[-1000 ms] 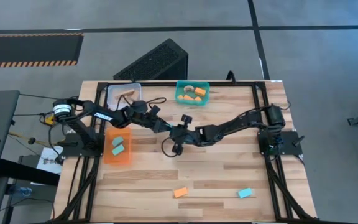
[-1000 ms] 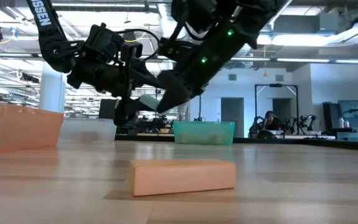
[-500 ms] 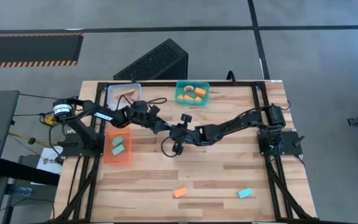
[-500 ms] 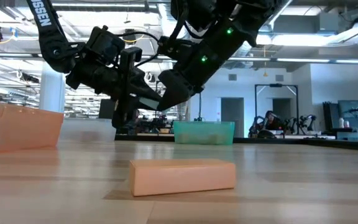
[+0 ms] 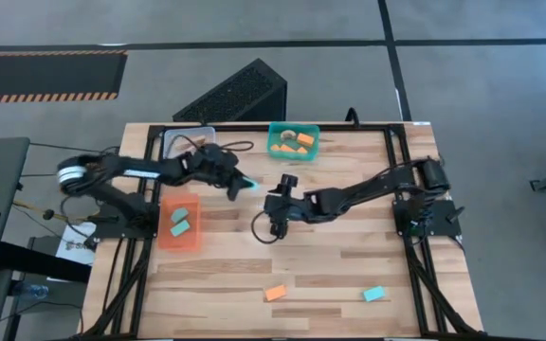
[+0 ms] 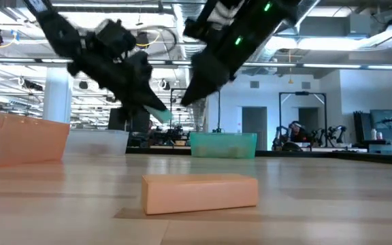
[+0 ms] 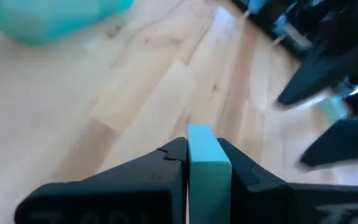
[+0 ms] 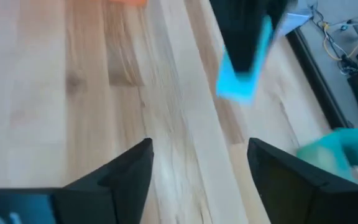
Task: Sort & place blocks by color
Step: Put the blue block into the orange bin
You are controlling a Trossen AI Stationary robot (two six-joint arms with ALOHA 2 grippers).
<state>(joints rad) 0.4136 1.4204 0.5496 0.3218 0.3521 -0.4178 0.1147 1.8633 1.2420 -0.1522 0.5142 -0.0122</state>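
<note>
My left gripper (image 5: 241, 184) hangs above the table's middle, shut on a teal block (image 7: 207, 167), which also shows in the low view (image 6: 160, 116). My right gripper (image 5: 275, 205) is just to its right, open and holding nothing, its fingers (image 8: 129, 171) spread wide. The held teal block (image 8: 244, 68) is to its left. An orange block (image 5: 274, 293) and a teal block (image 5: 374, 295) lie flat near the table's front edge. The orange block (image 6: 200, 192) fills the foreground of the low view. My left gripper pinches the teal block by its two broad faces (image 7: 199, 177) between its two fingers. The block's free end (image 7: 199, 129) sticks out past the fingertips. The fingers reach from the table's left, slanting down. The block is lifted clear of the table.
An orange bin (image 5: 179, 224) with two teal blocks stands at the left. A teal bin (image 5: 293, 142) with orange blocks and a clear bin (image 5: 188, 142) stand at the far edge. Bare wood lies between the arms and the front edge.
The teal block has passed from my right gripper to my left. My left gripper has drawn back with it toward the table's left and far edge, away from my right gripper. My right gripper has let go and stays near the middle.
</note>
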